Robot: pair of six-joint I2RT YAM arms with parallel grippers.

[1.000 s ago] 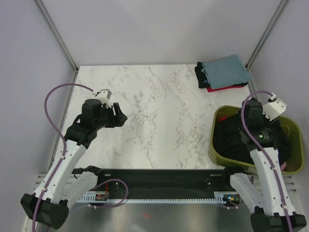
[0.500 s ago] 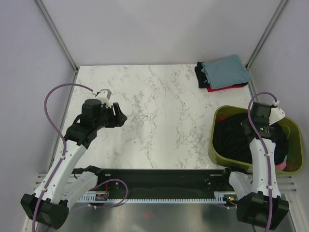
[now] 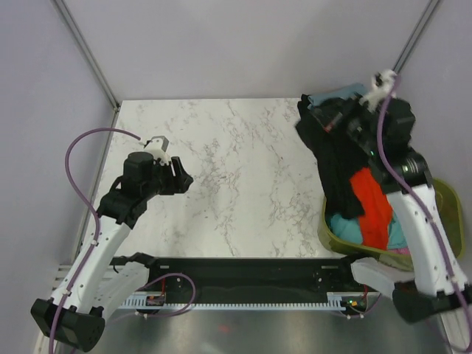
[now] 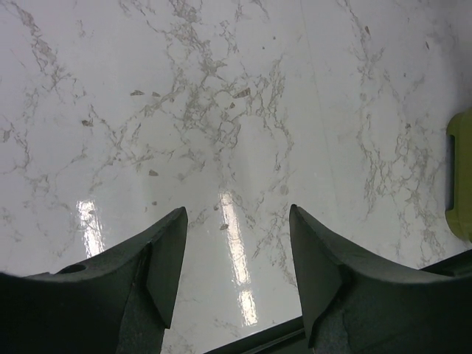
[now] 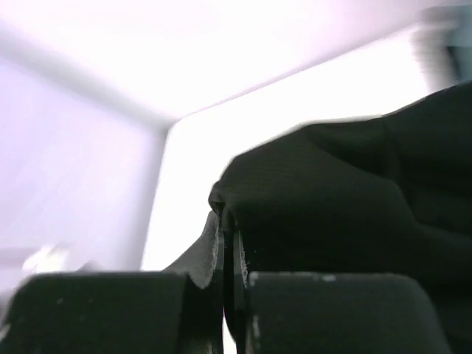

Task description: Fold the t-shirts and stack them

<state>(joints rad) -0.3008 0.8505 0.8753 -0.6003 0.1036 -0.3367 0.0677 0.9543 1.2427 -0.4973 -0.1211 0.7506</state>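
My right gripper (image 3: 330, 122) is raised over the table's back right, shut on a black t-shirt (image 3: 338, 171) that hangs down from it to the basket. A red t-shirt (image 3: 371, 200) dangles along with the black cloth, and teal cloth (image 3: 341, 222) lies under it in the basket. In the right wrist view the closed right gripper (image 5: 228, 223) pinches a fold of the black t-shirt (image 5: 339, 206). A stack of folded t-shirts (image 3: 326, 99) with a grey-blue one on top sits at the back right corner, half hidden by the arm. My left gripper (image 3: 183, 177) (image 4: 236, 215) hovers open over bare marble at the left.
The olive-green basket (image 3: 325, 233) stands at the table's near right edge; its corner (image 4: 462, 177) shows in the left wrist view. The marble table (image 3: 243, 169) is walled by white panels on three sides.
My right gripper shut inside the basket, then rose and swung toward the back, pulling the black t-shirt up with red cloth trailing. The left arm has stayed put.
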